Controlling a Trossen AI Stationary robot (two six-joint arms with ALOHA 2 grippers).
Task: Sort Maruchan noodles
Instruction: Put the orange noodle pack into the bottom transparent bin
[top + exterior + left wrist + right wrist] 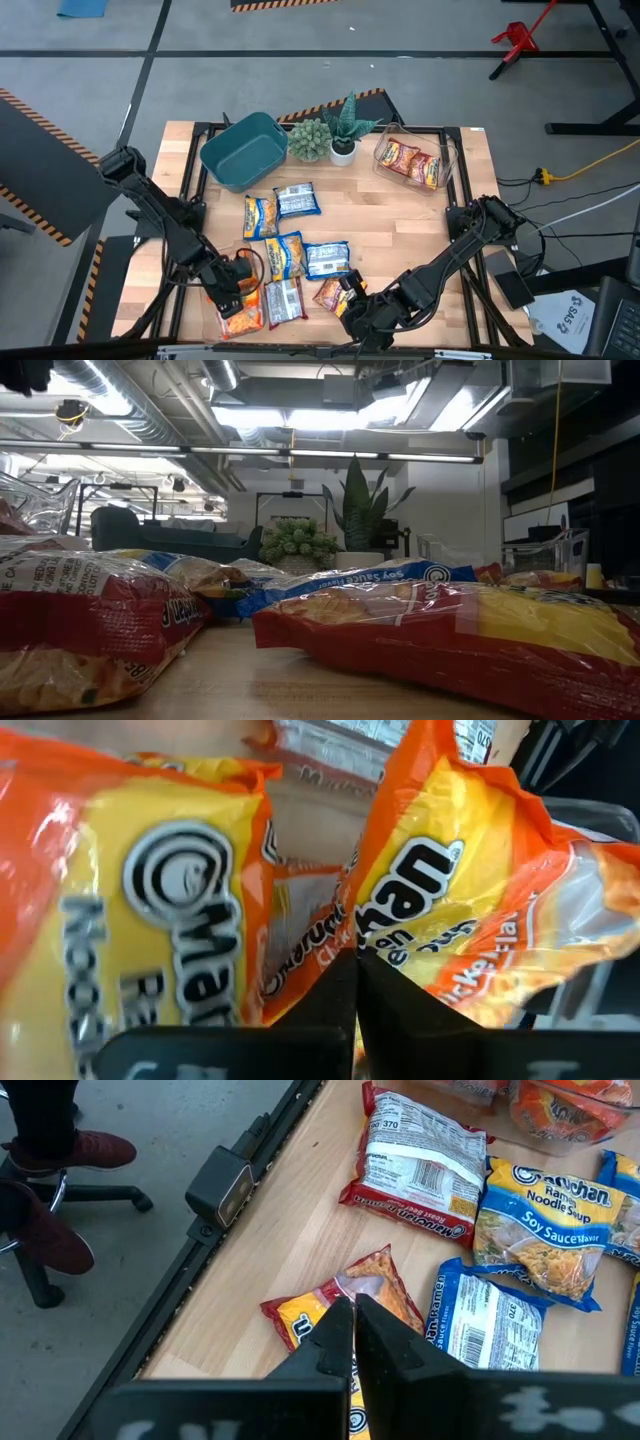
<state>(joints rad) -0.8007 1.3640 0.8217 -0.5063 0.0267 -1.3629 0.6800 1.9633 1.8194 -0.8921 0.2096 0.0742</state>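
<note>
Left gripper closed on orange packet over clear tub; right gripper closed above red-yellow packet; glossy film could slip.

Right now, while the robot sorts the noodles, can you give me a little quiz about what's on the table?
1. True or false: the teal bin is full of noodle packets.
2. What stands between the teal bin and the far clear tub? A) potted plants B) a cup C) a book
3. The right tool is over a loose packet on the wood. Which tool is over the near clear tub?

Key: 1. False, nothing shows inside it. 2. A. 3. The left tool.
</note>
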